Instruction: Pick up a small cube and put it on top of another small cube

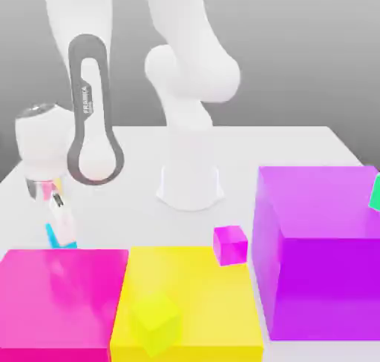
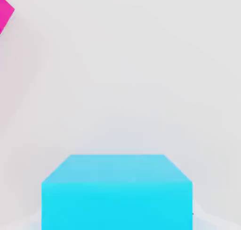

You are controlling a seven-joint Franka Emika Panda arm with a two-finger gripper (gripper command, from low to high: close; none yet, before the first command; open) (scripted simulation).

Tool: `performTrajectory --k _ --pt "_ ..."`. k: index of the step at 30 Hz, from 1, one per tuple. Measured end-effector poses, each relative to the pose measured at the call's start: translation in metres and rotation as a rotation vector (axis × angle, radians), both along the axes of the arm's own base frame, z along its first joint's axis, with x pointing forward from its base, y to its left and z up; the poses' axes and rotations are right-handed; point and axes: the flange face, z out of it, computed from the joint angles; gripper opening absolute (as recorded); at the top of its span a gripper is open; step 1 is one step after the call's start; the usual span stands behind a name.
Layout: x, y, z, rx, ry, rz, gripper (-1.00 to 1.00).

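Gripper (image 1: pixel 61 239) and cyan cube (image 2: pixel 116 205) are together: the jaws are pinched on the cube, one on either side, so the cube lies directly between the fingertips, with no sideways gap left to make up. In the exterior view the pair sits toward the left, just behind the big pink block (image 1: pixel 63 290), the cube's blue showing on both sides of the finger. Its faces look near enough equal that I would give it no long axis; what counts is that it seems squared to the jaws, two opposite faces taking the squeeze. With one arm (image 1: pixel 189 149) in the scene, reach is no choice to make. The coming move, I judge, is a straight lift, high enough to clear the pink block before any travel toward another small cube. Counting up: one cyan cube, one magenta cube (image 1: pixel 231 245), one yellow-green cube (image 1: pixel 156 323), and one green piece (image 1: pixel 375 193) cut off at the exterior view's right edge; then three big blocks, one pink, one yellow (image 1: pixel 200 279) and one purple (image 1: pixel 326 286).
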Motion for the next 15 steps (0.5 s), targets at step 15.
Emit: performTrajectory --k 15 --pt "0.096 0.033 0.074 0.004 0.002 0.550 -1.00"
